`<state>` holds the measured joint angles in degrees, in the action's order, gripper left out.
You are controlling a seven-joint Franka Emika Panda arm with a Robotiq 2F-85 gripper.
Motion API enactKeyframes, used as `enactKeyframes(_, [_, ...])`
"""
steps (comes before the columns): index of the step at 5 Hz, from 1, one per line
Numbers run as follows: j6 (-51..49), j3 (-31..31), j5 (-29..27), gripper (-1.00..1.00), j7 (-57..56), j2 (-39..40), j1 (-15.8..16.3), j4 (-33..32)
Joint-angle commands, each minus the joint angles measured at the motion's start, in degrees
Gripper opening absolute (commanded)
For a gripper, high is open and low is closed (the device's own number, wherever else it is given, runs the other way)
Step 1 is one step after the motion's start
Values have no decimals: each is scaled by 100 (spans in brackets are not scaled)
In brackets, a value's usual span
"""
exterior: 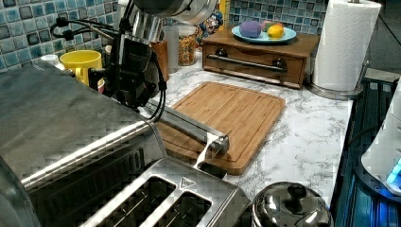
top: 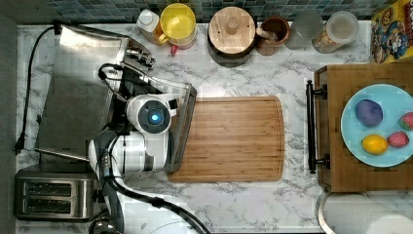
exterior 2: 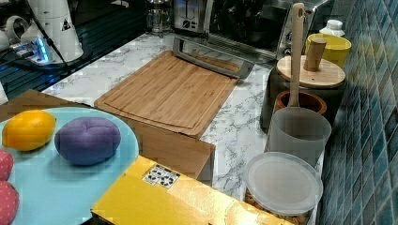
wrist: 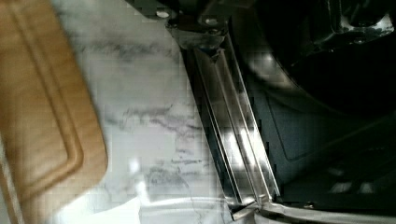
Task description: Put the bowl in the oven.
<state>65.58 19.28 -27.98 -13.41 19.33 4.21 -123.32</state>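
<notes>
The oven [top: 78, 92] stands at the top view's left, its glass door [top: 181, 127] dropped open over the cutting board's [top: 234, 139] left edge. The arm's end effector [exterior: 130, 94] hangs over the door opening; I cannot tell its finger spread. The bowl [wrist: 327, 56] appears dark, inside the oven. The toaster [top: 52, 197] sits just beside the oven; bare marble tabletop [top: 253, 204] lies near the board.

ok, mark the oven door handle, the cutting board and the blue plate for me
oven door handle [exterior: 187, 124], left view, middle of the steel bar.
cutting board [top: 234, 139], top view, centre of the bare wood.
blue plate [top: 377, 100], top view, bare patch near its rim, clear of the fruit.
</notes>
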Motion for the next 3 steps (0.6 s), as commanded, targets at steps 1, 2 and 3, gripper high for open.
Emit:
enactKeyframes(1, [296,620,-1553,0,-1424,-1379,-740,-227])
enactKeyframes(2, [7,362,-1081,0,-1185,-1615,-744,-402])
enactKeyframes(3, [-191,-2,-35,0,-523,-1828,-687,-593])
